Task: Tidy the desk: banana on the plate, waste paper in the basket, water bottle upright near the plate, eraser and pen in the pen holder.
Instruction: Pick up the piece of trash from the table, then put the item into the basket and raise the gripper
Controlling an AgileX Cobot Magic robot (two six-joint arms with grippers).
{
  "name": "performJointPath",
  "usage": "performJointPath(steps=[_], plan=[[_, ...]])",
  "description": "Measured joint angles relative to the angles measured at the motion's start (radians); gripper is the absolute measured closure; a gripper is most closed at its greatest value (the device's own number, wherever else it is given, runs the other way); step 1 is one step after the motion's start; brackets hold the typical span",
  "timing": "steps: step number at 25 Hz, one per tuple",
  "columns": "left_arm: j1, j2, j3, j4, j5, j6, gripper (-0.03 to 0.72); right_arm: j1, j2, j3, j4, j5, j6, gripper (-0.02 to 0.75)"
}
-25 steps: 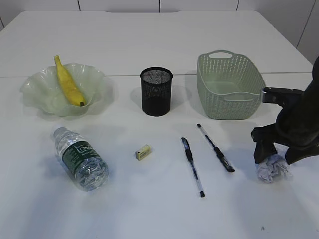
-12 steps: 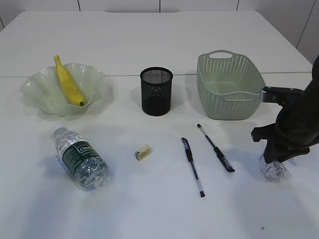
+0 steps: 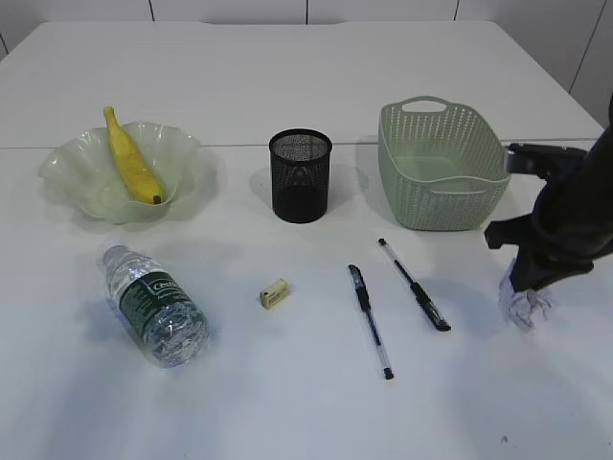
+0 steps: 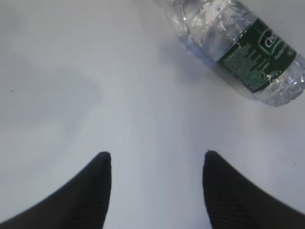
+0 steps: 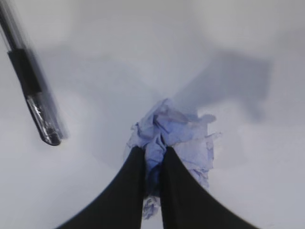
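My right gripper [image 3: 530, 287] is shut on the crumpled waste paper [image 3: 523, 309] and holds it just above the desk [image 3: 306, 402], right of the sage-green basket [image 3: 439, 163]. The right wrist view shows the paper [image 5: 181, 131] pinched between the jaws [image 5: 152, 155]. The banana [image 3: 130, 159] lies in the pale green plate [image 3: 72, 172]. The water bottle [image 3: 156, 307] lies on its side; it also shows in the left wrist view [image 4: 238, 45]. My left gripper [image 4: 157, 160] is open and empty over bare desk. The eraser [image 3: 274, 292] and two pens [image 3: 370, 320] [image 3: 414, 285] lie on the desk before the black pen holder [image 3: 301, 175].
The desk's far half behind the plate, holder and basket is bare white. A pen tip [image 5: 35, 102] lies left of the paper in the right wrist view.
My right gripper closed on the waste paper and lifted it slightly. The other objects have not moved.
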Motion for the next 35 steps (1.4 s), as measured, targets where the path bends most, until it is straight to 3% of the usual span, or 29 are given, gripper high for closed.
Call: performJointPath(steps=[7,15,27,31,35], plan=[[0.0,0.0,0.0,0.0,0.0,0.0,0.263,0.0,-0.015,-0.267,0.013,0.113,-0.001,0.684],[0.0,0.0,0.0,0.0,-0.002,0.001,0.263,0.0,-0.002,-0.555,0.027,0.06,0.088,0.684],[0.0,0.002,0.0,-0.021,-0.033,0.001,0.265,0.0,0.376,-0.938,0.031,0.059,0.169,0.67],[0.0,0.002,0.0,-0.023,-0.035,0.001,0.27,0.0,0.451,-0.962,0.031,0.065,0.196,0.598],[0.0,0.002,0.0,-0.024,-0.037,0.001,0.27,0.0,0.475,-0.966,0.031,0.086,0.207,0.439]])
